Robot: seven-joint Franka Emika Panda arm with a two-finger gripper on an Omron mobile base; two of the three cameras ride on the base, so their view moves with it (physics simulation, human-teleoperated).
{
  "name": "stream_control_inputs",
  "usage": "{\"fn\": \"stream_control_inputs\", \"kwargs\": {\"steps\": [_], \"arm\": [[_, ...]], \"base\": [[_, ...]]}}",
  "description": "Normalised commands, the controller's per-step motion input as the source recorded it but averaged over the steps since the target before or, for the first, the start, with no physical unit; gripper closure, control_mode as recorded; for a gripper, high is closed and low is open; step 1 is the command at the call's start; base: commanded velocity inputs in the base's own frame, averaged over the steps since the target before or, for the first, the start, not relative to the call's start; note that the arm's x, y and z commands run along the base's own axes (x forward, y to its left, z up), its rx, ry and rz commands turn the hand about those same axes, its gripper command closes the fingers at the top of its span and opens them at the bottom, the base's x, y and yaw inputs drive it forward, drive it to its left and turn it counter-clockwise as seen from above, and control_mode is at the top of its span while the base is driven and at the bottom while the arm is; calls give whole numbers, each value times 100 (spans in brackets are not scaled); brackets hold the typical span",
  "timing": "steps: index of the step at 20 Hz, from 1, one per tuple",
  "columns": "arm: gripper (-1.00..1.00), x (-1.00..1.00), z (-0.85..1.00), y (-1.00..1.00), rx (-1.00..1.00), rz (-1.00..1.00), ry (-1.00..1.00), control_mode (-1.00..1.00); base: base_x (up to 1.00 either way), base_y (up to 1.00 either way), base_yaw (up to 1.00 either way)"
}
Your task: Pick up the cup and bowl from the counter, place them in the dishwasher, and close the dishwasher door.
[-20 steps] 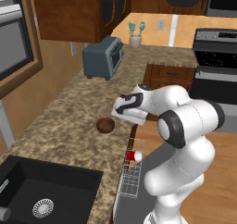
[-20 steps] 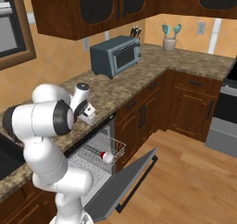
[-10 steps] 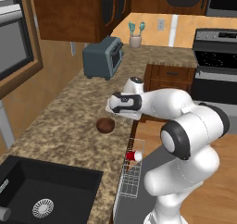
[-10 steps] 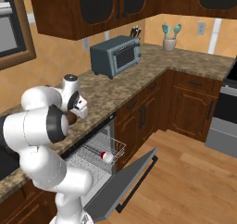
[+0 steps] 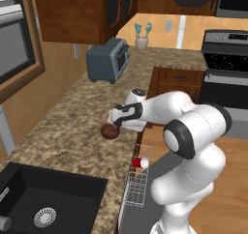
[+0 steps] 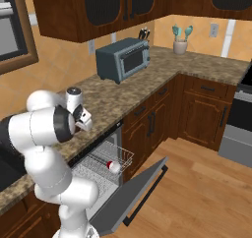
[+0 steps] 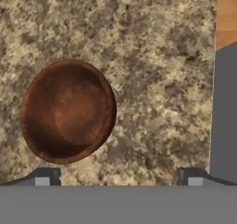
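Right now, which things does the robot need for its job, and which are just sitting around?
For the job:
bowl on the counter
cup in the dishwasher
open dishwasher door
gripper

Just sitting around:
toaster oven
utensil holder
sink

bowl [image 5: 110, 131]: on counter [image 5: 72, 131], near its front edge
cup [image 5: 140, 163]: in dishwasher [image 6: 106, 164] rack, below
toaster oven [image 5: 107, 60]: behind bowl

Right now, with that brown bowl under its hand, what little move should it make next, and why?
Probably shift the gripper sideways over the bowl, then lower. In the hand view the bowl sits off to one side of the open fingertips, still on the counter. The cup already lies in the dishwasher rack.
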Motion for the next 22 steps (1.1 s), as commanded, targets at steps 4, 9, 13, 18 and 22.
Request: {"fn": "stream_control_inputs", "kwargs": {"steps": [4,9,13,18,22], "arm": [[-100,29,-21,22,0,0,0,-100],[-100,14,-34,3,0,0,0,-100],[-100,16,-33,6,0,0,0,-100],[-100,6,-31,1,0,0,0,-100],[-100,13,-8,0,0,0,-1,-100]], "base": [[0,0,0],[0,0,0],[0,0,0],[0,0,0],[0,0,0]]}}
